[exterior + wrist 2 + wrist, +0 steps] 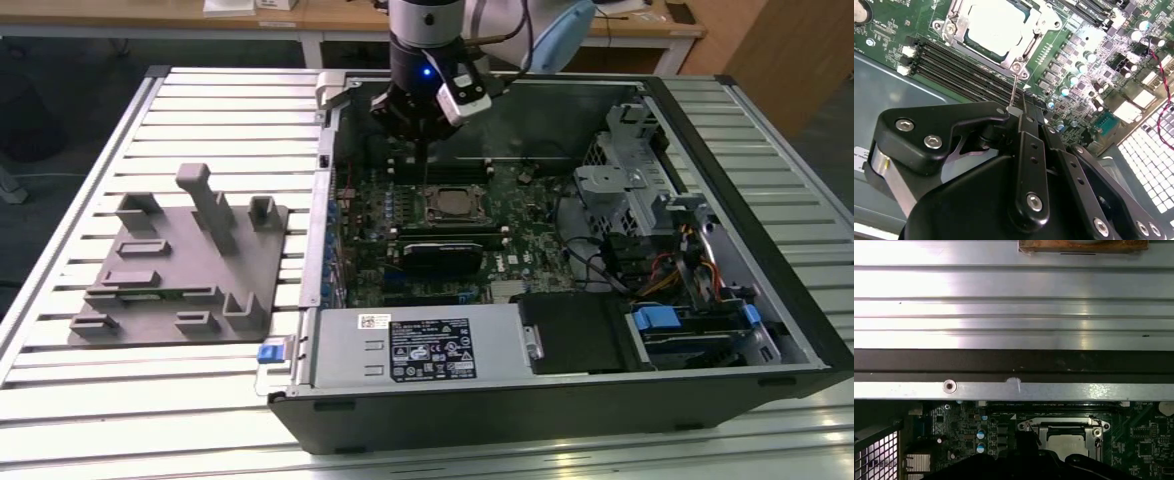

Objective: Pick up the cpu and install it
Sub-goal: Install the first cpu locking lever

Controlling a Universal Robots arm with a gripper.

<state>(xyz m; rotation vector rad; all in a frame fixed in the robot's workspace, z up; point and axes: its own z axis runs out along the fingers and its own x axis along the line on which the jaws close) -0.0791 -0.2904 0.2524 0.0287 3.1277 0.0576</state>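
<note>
seemingly the cpu [990, 26] already sits in its socket frame [1026, 50] just ahead of the claw [1019, 114], whose fingers look drawn together, holding no chip. a thin wire lever [1013, 90] reaches its tips; whether it is pinched, or the frame latched, is hidden.

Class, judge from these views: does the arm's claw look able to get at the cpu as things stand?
Probably yes: the claw hangs inside the open computer case, near the cpu, with nothing between them, though a metal socket frame rims the chip.
</note>
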